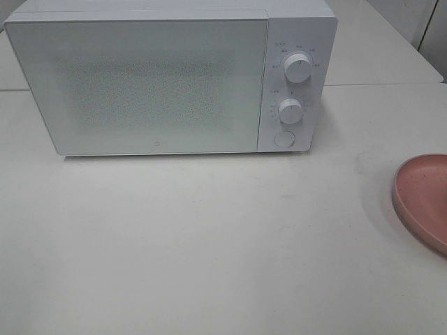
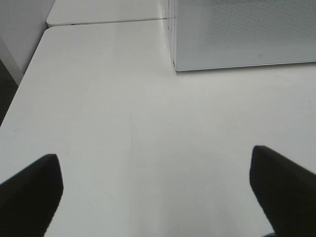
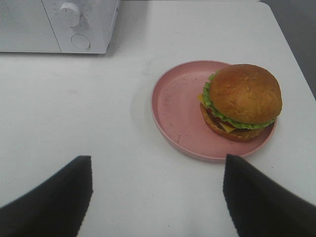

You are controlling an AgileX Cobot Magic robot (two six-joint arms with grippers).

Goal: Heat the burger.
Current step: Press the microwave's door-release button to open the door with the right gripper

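Viewing burger (image 3: pixel 242 101) on pink plate (image 3: pixel 177 113), right side of tabletop (image 1: pixel 209 244).
I am seeing the left tool (image 2: pixel 153 163) and right tool (image 3: pixel 158 165) hovering with fingers wide apart, gripping nothing; the burger is sitting off-centre on the pink plate, near the closed microwave (image 1: pixel 140 84).

High view: your pink plate (image 1: pixel 422 199) runs off the right edge, the microwave (image 1: pixel 311 31) dial markings (image 1: pixel 279 56) are too small to read, its door (image 1: pixel 140 84) hides the inside. Wrist views crop your left fingers (image 2: pixel 29 197) and right fingers (image 3: pixel 49 197)
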